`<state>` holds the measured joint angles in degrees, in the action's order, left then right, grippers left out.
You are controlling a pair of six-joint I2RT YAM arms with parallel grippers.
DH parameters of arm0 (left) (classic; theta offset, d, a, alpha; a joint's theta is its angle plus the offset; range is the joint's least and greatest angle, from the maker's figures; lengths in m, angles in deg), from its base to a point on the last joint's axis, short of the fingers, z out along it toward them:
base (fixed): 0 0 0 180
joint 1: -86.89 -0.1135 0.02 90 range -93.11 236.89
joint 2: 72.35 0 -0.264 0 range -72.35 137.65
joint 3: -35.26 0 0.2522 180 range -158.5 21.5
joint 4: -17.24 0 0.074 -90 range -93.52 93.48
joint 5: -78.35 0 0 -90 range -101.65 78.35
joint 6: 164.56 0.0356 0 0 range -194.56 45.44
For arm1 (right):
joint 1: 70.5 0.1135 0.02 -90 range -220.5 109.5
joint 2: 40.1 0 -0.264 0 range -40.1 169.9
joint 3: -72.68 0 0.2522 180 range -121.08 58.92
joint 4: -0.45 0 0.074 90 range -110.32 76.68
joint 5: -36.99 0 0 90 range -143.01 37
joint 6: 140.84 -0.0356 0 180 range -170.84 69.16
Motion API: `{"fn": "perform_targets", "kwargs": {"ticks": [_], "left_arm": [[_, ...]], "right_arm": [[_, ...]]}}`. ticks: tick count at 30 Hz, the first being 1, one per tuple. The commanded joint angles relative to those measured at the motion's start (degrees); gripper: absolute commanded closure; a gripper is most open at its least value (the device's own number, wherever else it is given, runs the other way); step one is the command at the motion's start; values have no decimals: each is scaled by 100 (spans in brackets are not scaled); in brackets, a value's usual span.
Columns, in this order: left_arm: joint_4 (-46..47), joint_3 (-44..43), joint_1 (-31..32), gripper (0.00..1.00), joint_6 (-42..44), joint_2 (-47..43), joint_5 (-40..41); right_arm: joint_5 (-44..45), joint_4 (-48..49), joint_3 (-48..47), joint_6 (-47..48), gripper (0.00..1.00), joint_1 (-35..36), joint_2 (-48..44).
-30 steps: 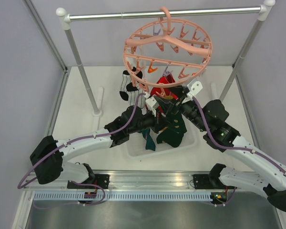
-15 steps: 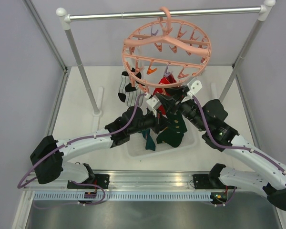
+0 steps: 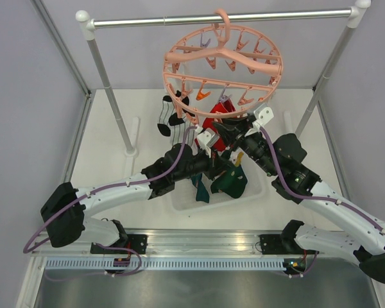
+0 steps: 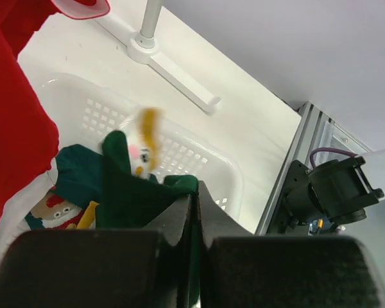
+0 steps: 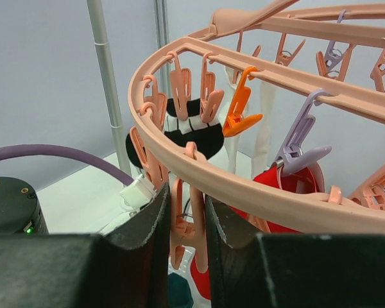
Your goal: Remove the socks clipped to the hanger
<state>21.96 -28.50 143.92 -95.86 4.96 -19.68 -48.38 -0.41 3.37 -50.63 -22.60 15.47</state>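
Observation:
The salmon-pink ring hanger [image 3: 224, 64] hangs by its hook from the rail. A black-and-white striped sock [image 3: 170, 122] and a red sock [image 3: 213, 124] hang from its clips. My left gripper [image 3: 213, 168] is shut on a dark green sock [image 3: 232, 183] over the tray; in the left wrist view its jaws [image 4: 194, 200] pinch the green fabric [image 4: 131, 192], with the red sock [image 4: 13, 128] at the left. My right gripper [image 3: 223, 133] is up at the ring's near rim. In the right wrist view it [image 5: 185, 218] squeezes a pink clip [image 5: 187, 231] under the ring [image 5: 244, 186].
A white perforated tray [image 3: 179, 199] lies under the hanger and holds a teal sock [image 3: 199, 186]; its wall shows in the left wrist view [image 4: 199, 160]. The silver rail [image 3: 179, 20] stands on two posts [image 3: 112, 96], [image 3: 324, 77]. A post foot [image 4: 173, 70] lies beyond the tray.
The green sock has stayed over the tray with my left gripper on it. My right gripper has closed in on the clip at the ring's rim. The hanger has swung slightly.

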Motion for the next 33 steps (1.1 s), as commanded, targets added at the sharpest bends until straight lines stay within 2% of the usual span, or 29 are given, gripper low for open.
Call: {"fn": "perform_targets", "kwargs": {"ticks": [1, 8, 15, 20, 33], "left_arm": [[59, -28, 27, 98, 223, -226, 223], [112, 69, 27, 98, 223, -314, 355], [209, 306, 27, 98, 161, -297, 968], [279, 482, 18, 98, 109, -200, 1111], [218, 895, 18, 94, 82, -182, 1515]], "right_arm": [[127, 256, -220, -21, 90, 18, -81], [179, 230, -211, -135, 91, 18, -134], [320, 125, -220, -74, 91, 18, -240], [425, 37, -228, -73, 91, 9, -310], [1075, -332, -211, 216, 91, 9, -714]]}}
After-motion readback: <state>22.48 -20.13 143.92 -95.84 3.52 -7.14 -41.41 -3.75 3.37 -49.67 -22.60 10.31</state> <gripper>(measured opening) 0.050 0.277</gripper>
